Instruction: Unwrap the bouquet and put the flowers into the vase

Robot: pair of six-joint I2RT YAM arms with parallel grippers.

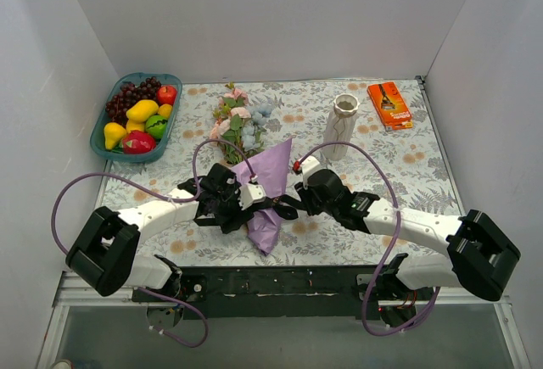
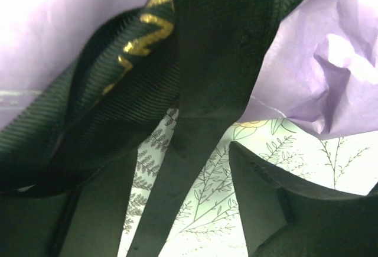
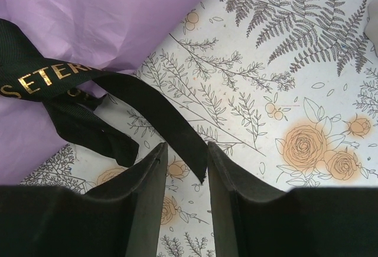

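The bouquet lies on the table with its purple paper cone (image 1: 270,174) pointing toward the arms. Its flowers (image 1: 238,123), pink and pale blue, spill out toward the back. A black ribbon bow (image 1: 278,206) with gold lettering ties the cone. My left gripper (image 1: 231,205) is at the cone's left side, open; a ribbon tail (image 2: 177,150) runs down between its spread fingers without being pinched. My right gripper (image 1: 307,197) is at the cone's right side, open, and the end of another ribbon tail (image 3: 177,133) lies between its fingertips (image 3: 158,153). The cream vase (image 1: 343,127) stands upright behind the right gripper.
A teal tray (image 1: 100,142) of fruit sits at the back left. An orange box (image 1: 389,104) lies at the back right. White walls close in the table on three sides. The tablecloth (image 3: 307,91) is printed with ferns and roses.
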